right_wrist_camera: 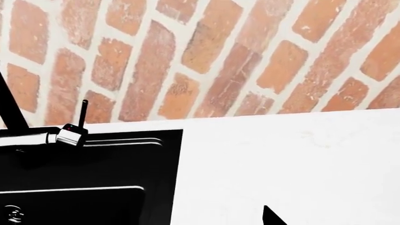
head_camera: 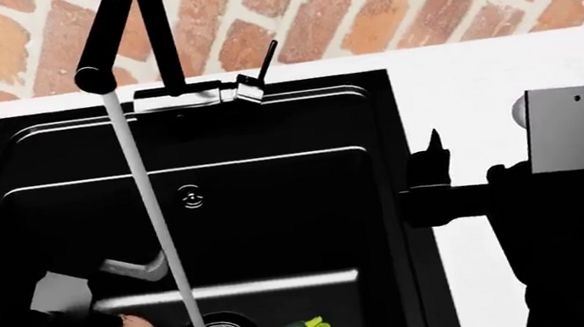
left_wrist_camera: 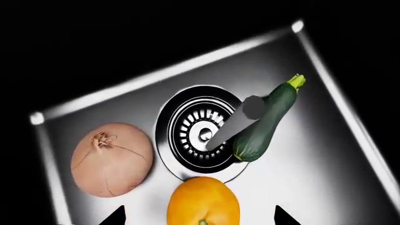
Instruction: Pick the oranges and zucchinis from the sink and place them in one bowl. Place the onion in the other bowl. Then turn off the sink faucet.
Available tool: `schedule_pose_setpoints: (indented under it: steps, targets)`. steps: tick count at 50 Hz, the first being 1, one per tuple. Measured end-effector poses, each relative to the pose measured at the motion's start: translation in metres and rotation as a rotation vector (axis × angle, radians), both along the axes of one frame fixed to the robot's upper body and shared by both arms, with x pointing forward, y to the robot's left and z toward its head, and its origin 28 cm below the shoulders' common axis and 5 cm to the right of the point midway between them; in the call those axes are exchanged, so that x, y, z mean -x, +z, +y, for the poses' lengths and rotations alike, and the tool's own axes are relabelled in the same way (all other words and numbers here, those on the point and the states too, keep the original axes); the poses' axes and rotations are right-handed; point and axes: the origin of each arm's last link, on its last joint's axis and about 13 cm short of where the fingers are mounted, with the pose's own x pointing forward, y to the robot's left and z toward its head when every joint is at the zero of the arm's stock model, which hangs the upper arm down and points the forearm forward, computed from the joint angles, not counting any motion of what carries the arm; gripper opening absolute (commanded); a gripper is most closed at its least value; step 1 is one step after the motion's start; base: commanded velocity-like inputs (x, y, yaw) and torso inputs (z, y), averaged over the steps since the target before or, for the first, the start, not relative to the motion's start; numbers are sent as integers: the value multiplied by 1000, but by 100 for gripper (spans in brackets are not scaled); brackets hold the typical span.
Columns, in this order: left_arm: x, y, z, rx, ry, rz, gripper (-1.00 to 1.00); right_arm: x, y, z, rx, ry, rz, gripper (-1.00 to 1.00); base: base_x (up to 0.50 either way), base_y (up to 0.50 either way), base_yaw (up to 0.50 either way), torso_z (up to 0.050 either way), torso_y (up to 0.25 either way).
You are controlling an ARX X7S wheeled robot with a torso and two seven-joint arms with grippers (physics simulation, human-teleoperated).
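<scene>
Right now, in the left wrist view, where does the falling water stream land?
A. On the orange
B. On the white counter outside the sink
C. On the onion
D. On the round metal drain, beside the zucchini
D. The water stream runs down onto the ribbed drain, right beside the zucchini; the onion and orange lie clear of it.

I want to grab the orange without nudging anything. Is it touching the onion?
Apart. The left wrist view shows a strip of bare sink floor between the orange and the onion.
</scene>
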Motion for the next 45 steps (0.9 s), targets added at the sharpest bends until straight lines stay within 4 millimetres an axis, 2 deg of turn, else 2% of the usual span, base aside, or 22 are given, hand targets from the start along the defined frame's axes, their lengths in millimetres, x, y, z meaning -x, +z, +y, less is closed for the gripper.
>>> schedule_pose_setpoints:
  steps: [12, 18, 37, 43, 44, 45]
  targets:
    - [-1, -4, -1, -4, -7, 2, 100, -4, 40, -2, 74, 18, -52, 100, 0, 0, 0, 24, -97]
    - [-2, -6, -3, -6, -9, 4, 100, -3, 53, -3, 97, 23, -68, 100, 0, 0, 0, 24, -96]
    - [-3, -13, -6, -12, -15, 10, 100, -1, 66, -3, 123, 34, -83, 100, 0, 0, 0, 27, -158]
    - [-2, -14, -6, -19, -17, 11, 100, -1, 67, -2, 124, 36, -81, 100, 0, 0, 0, 7, -26]
    - [-2, -14, -6, -20, -18, 11, -100, 0, 67, -2, 124, 36, -81, 100, 0, 0, 0, 0, 0]
    - [-2, -14, -6, -23, -19, 10, -100, 0, 67, -2, 124, 36, -81, 100, 0, 0, 0, 0, 0]
